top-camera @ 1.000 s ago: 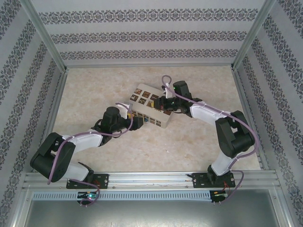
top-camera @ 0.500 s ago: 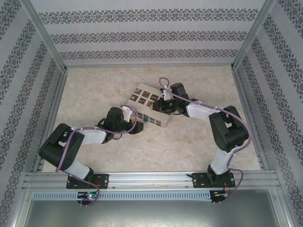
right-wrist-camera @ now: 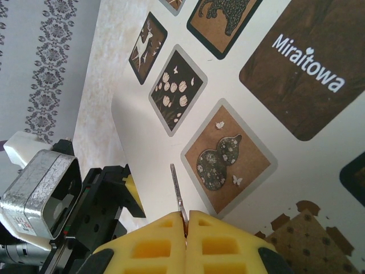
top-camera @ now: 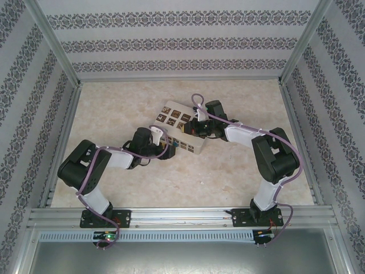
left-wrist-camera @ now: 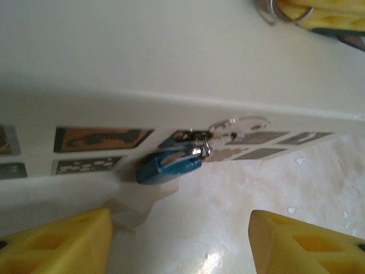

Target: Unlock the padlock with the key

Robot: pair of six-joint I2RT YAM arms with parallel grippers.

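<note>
In the left wrist view the blue padlock [left-wrist-camera: 167,166] hangs by its silver shackle [left-wrist-camera: 201,150] on the side of the white box [left-wrist-camera: 171,68], just above the table. My left gripper [left-wrist-camera: 179,242] is open; its yellow fingers [left-wrist-camera: 57,242] stand wide on either side, short of the padlock and not touching it. My right gripper [right-wrist-camera: 186,220] is shut on the key [right-wrist-camera: 177,188], whose thin blade sticks out over the box top [right-wrist-camera: 142,148]. In the top view both grippers, left [top-camera: 171,150] and right [top-camera: 194,127], are at the box [top-camera: 174,117].
The box top carries brown patterned tiles [right-wrist-camera: 225,157]. The left gripper's black body [right-wrist-camera: 102,200] sits close below the key. Patterned walls and metal posts [top-camera: 57,51] enclose the beige table [top-camera: 239,182], with open floor toward the front.
The left arm has folded in, its elbow swinging right, and its jaws have narrowed a little while staying open at the box's front side. The right gripper edged slightly down, then held still.
</note>
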